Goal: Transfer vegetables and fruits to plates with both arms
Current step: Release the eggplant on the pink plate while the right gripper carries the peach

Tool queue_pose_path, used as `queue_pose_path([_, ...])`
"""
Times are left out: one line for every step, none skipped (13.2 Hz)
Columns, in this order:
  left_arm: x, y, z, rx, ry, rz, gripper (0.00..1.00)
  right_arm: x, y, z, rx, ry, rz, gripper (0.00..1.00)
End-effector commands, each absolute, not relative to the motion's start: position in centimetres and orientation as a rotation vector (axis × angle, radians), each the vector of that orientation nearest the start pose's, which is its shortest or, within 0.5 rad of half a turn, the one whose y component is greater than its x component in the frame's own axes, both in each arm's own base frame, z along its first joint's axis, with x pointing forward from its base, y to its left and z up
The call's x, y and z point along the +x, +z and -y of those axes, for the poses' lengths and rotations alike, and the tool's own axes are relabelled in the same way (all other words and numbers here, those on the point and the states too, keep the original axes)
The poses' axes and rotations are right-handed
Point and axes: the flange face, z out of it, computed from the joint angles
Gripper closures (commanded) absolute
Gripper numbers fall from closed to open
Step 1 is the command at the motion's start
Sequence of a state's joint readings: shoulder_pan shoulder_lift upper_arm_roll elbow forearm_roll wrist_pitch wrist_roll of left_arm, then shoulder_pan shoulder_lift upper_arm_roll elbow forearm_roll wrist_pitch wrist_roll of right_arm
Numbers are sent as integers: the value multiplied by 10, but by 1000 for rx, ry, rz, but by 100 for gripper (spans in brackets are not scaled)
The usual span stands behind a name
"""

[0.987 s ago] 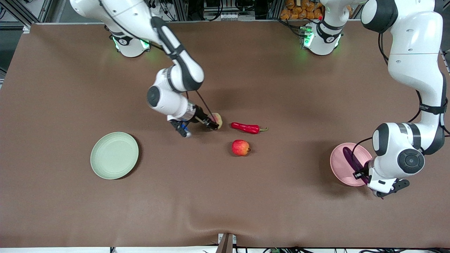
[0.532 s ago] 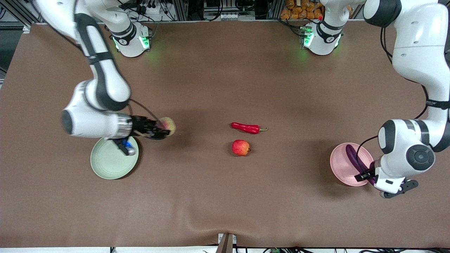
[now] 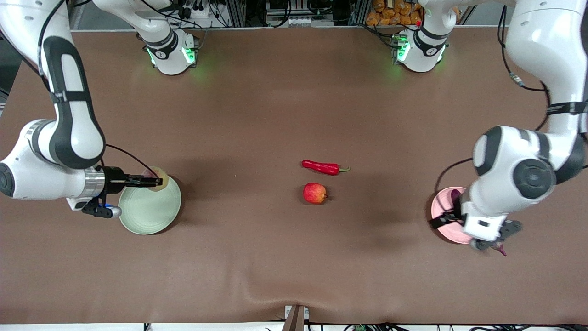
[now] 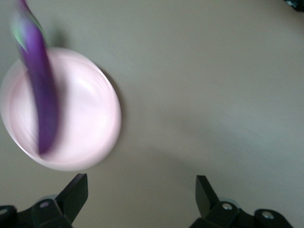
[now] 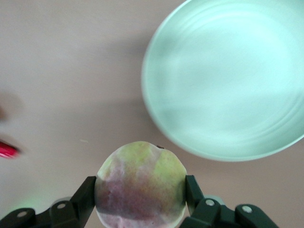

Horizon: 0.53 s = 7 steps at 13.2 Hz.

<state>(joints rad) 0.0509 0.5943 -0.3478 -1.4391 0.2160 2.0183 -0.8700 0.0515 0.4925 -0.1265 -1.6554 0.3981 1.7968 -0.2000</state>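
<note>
My right gripper (image 3: 155,181) is shut on the pinkish-green peach (image 3: 158,179) and holds it over the mint green plate's (image 3: 147,211) rim. In the right wrist view the peach (image 5: 141,185) sits between both fingers, beside the plate (image 5: 223,80). My left gripper (image 4: 141,194) is open and empty, up over the table beside the pink plate (image 4: 85,118). The purple eggplant (image 4: 40,95) lies on that plate with one end over the rim. The left arm's hand covers much of the pink plate (image 3: 442,209) in the front view. The red chili (image 3: 321,167) and the apple (image 3: 314,193) lie mid-table.
The chili lies just farther from the front camera than the apple. Brown cloth covers the whole table. The arm bases (image 3: 170,53) stand along the table's edge farthest from the front camera. A sliver of the chili (image 5: 7,149) shows in the right wrist view.
My right arm has carried the peach from beside the chili to the mint plate's rim. My left arm's hand has shifted over the pink plate and hides more of it and the eggplant.
</note>
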Motion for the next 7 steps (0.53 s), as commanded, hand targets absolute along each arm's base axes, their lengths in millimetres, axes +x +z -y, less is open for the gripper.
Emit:
queue_pose_path([671, 342, 234, -2879, 25, 1262, 0, 651, 277, 43, -2779, 419, 253, 48])
queue_pose_path([663, 335, 251, -2806, 40, 1395, 0, 649, 268, 58, -2765, 419, 281, 48])
queue_pose_path([656, 324, 263, -2724, 61, 1530, 0, 650, 259, 63, -2747, 405, 378, 48])
queue_pose_path([647, 308, 279, -2627, 82, 1676, 0, 651, 250, 67, -2724, 378, 494, 48])
queue_pose_path([632, 292, 302, -2554, 80, 1764, 0, 653, 244, 78, -2718, 333, 562, 48])
queue_pose_path([619, 279, 316, -2491, 90, 1844, 0, 655, 241, 84, -2714, 295, 617, 48])
queue_pose_path([610, 267, 319, -2414, 105, 1928, 0, 655, 237, 84, -2703, 283, 666, 47])
